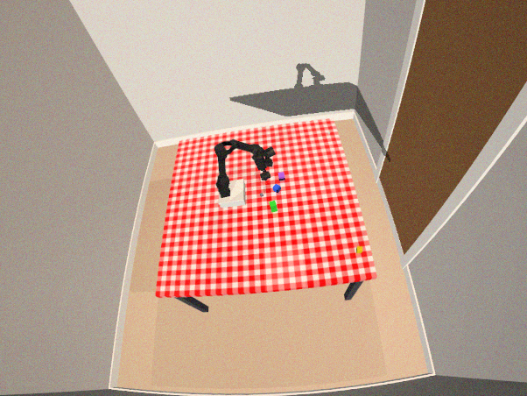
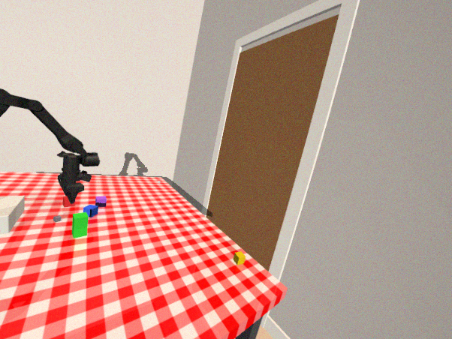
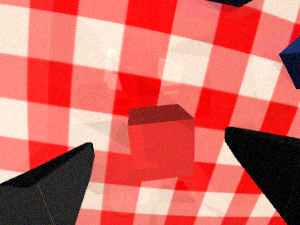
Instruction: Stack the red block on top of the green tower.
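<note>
Framed by the wide, empty claw (image 2: 72,199), red block (image 2: 67,202), fingertips cropped in wrist view.

Arm (image 2: 56,129) reaching down; gripper (image 2: 72,199) vertical, fingers wide apart, empty.

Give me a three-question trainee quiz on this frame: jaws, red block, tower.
1. True or false: the gripper is shut on the red block.
2. In the wrist view, where is the red block relative to the jaws? A) outside them, to the left B) between them C) out of view
3. Fill in: the green tower stands ____ on the cloth.

Key: 1. False; the jaws are open and hold nothing. 2. B. 3. upright.
</note>
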Robot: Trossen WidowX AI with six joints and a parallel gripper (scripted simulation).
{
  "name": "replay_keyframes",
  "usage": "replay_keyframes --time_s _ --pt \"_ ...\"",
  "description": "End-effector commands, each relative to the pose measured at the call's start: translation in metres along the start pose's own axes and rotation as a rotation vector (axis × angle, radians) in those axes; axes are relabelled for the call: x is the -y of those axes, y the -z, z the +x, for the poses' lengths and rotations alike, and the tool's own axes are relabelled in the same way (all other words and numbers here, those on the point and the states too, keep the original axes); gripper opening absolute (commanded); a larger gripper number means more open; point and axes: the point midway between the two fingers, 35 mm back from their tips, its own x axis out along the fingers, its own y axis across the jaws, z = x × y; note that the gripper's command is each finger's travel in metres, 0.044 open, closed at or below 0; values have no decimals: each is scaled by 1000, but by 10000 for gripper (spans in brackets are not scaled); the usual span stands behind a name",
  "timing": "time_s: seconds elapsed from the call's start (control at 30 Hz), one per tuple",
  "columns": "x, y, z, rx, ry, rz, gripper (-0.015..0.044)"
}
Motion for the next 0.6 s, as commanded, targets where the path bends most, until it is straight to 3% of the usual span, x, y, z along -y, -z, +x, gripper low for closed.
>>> replay_keyframes --time_s 0.0,0.57 --pt "-1 1 7 -1 -5 4 440" --pt "0 2 19 -1 -5 4 440"
